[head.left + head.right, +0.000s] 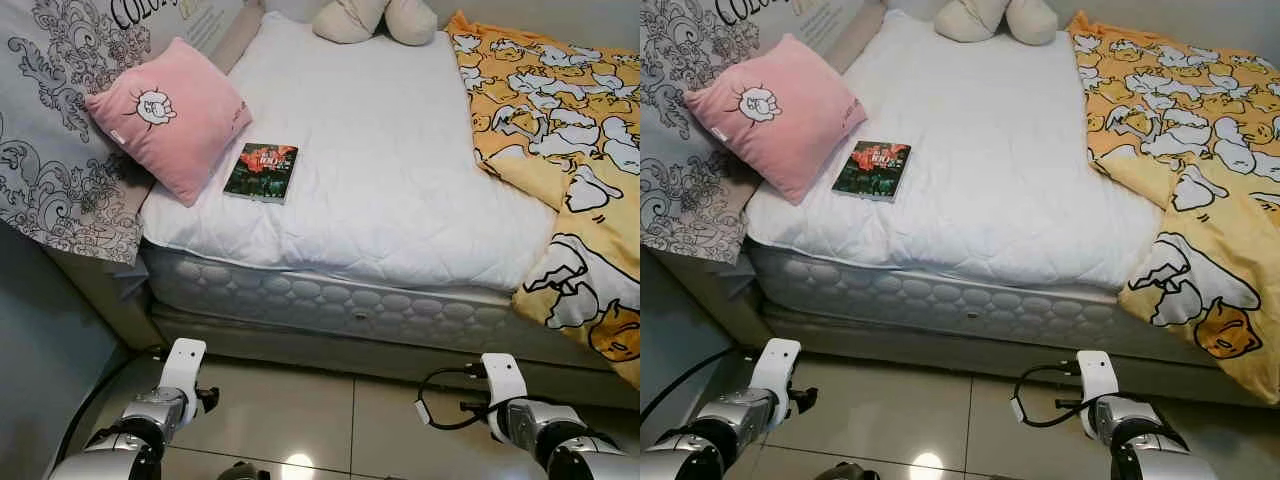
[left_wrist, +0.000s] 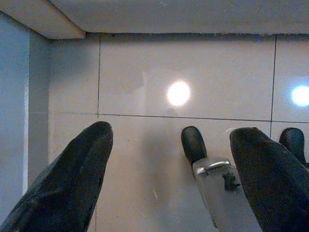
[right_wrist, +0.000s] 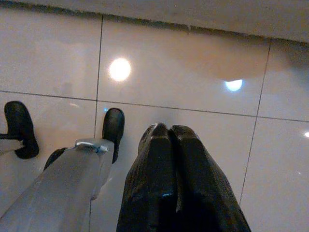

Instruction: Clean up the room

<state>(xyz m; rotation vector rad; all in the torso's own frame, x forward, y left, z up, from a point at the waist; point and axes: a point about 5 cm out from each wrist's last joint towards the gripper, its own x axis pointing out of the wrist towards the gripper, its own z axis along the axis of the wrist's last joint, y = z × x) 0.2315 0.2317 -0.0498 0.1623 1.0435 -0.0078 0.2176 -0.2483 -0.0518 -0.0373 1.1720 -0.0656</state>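
A dark-covered book lies flat on the white mattress, close to a pink cushion that leans at the bed's left side. An orange duvet with a cartoon print is bunched on the right and hangs over the bed's front corner. Both arms hang low in front of the bed above the tiled floor. My left gripper is open, its fingers spread over bare tile. My right gripper is shut, fingertips pressed together with nothing between them.
A cream plush toy rests at the head of the bed. A patterned grey headboard panel rises at the left. Glossy beige floor tiles run along the bed's base. The robot's own legs and feet stand below the grippers.
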